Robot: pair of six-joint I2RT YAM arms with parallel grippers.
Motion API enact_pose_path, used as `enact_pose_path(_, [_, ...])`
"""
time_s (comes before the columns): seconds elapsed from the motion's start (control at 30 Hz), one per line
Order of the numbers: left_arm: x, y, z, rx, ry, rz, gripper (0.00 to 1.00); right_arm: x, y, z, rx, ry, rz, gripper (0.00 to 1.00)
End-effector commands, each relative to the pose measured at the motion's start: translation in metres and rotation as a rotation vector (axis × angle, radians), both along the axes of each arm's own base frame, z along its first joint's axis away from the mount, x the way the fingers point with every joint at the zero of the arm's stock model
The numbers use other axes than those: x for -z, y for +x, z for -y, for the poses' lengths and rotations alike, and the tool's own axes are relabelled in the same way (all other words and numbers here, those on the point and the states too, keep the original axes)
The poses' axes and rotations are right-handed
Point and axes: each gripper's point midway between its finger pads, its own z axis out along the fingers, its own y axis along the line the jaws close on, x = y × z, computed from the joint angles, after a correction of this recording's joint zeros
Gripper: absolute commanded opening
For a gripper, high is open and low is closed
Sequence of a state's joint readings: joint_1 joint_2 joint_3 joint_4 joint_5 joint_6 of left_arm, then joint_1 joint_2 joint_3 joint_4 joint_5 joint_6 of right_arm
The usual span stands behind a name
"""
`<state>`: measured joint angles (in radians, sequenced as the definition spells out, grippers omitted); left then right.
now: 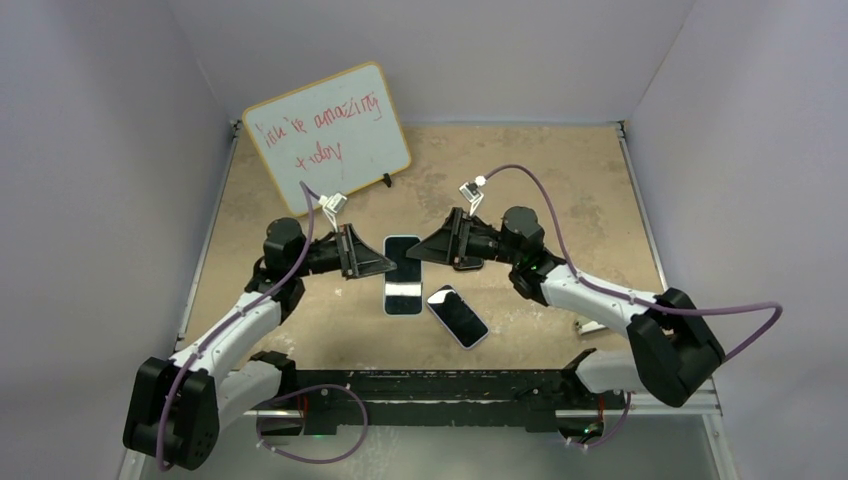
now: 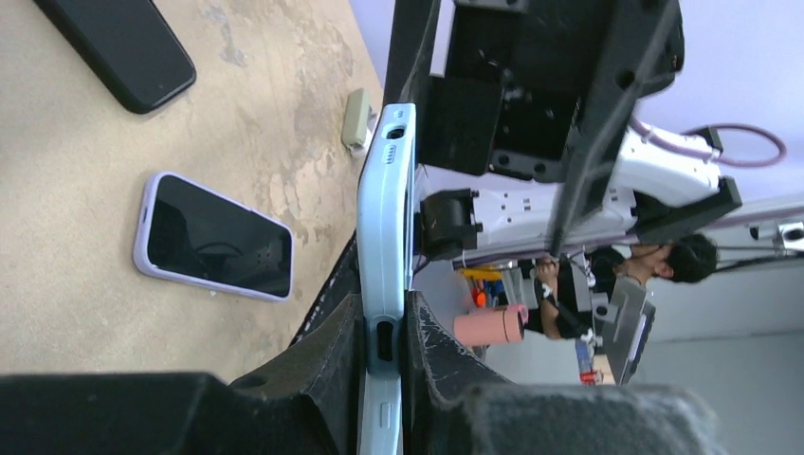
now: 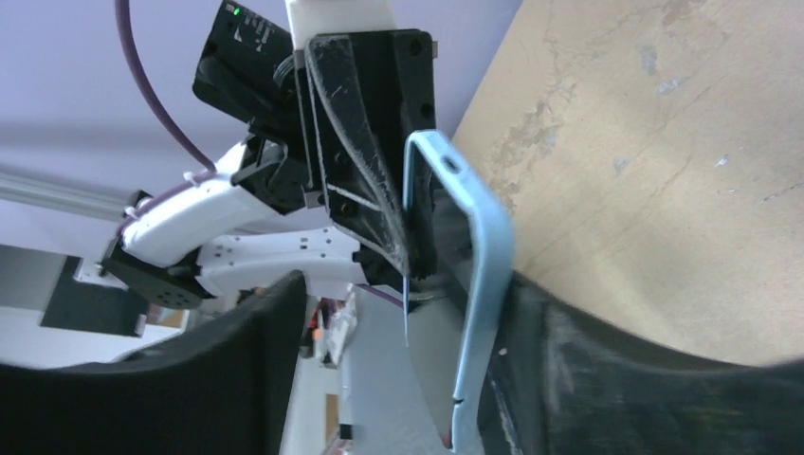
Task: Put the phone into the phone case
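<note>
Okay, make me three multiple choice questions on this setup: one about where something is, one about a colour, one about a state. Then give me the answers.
1. Where is the lilac-cased phone?
A. flat on the table
B. hanging over the table's edge
C. propped against the back wall

2. What colour is the writing on the whiteboard?
A. black
B. green
C. red

3. What is the left hand doing?
A. standing wide open
B. closed on the light blue phone case
C. closed on nothing

Answers:
1 A: it lies screen up on the tabletop.
2 C: the scrawl is red marker.
3 B: its fingers press both faces of the case.
</note>
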<state>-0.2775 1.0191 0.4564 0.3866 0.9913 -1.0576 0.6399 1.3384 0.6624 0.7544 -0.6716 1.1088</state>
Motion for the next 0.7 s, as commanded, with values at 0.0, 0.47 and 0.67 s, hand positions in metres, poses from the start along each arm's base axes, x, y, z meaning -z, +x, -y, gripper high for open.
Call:
enact_pose_path(0.0, [-0.031, 0.020, -0.001, -0.096, -0.066, 0.114, 0.00, -0.011, -0.013, 0.000, 0.011, 0.026, 0.030, 0.93])
enact_pose_path(0.47, [-0.073, 0.038, -0.004, -0.186, -0.133, 0.273, 0.00, 0.007, -0.054, -0.031, -0.078, 0.003, -0.006, 0.66])
enact_pose_path(0.67, [-0.074, 0.041, -0.004, -0.189, -0.127, 0.283, 0.00, 0.003, -0.061, -0.032, -0.102, 0.034, -0.011, 0.53])
